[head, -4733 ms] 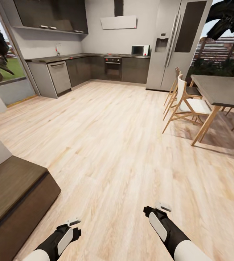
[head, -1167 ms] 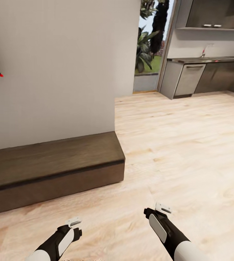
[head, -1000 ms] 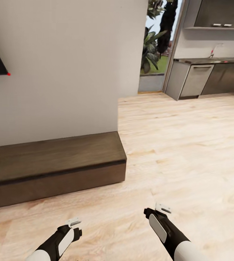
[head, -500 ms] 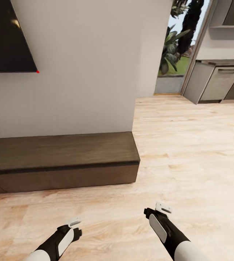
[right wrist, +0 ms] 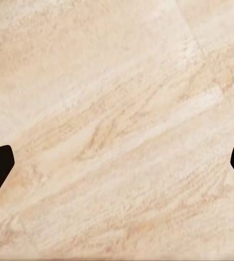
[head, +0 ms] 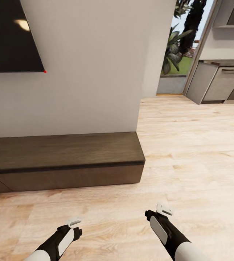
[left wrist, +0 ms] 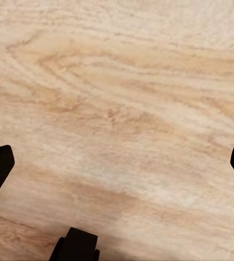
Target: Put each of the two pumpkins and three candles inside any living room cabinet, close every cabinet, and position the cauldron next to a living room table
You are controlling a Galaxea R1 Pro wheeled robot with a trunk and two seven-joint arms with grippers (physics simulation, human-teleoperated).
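Observation:
The long, low, dark brown cabinet (head: 66, 150) runs along the pale grey wall in the head view, with its fronts flush and its top bare. Its right end stops at the wall's corner. My left gripper (head: 74, 225) and right gripper (head: 157, 213) hang low over the plank floor, well short of the cabinet. In the left wrist view the left gripper (left wrist: 117, 163) is open over bare floor, and the right gripper (right wrist: 117, 163) is open over floor in its own view. The pumpkins, candles, cauldron and table are out of view.
A black wall-mounted TV (head: 11, 36) hangs above the cabinet at the upper left. Light wood floor (head: 189, 145) stretches to the right toward a grey kitchen counter with a dishwasher front (head: 222, 83). A glass opening with plants (head: 176, 47) lies beyond the wall corner.
The camera has swung left: the kitchen slid off to the right, the cabinet and TV came into the picture. Both arms keep the same pose, grippers still open.

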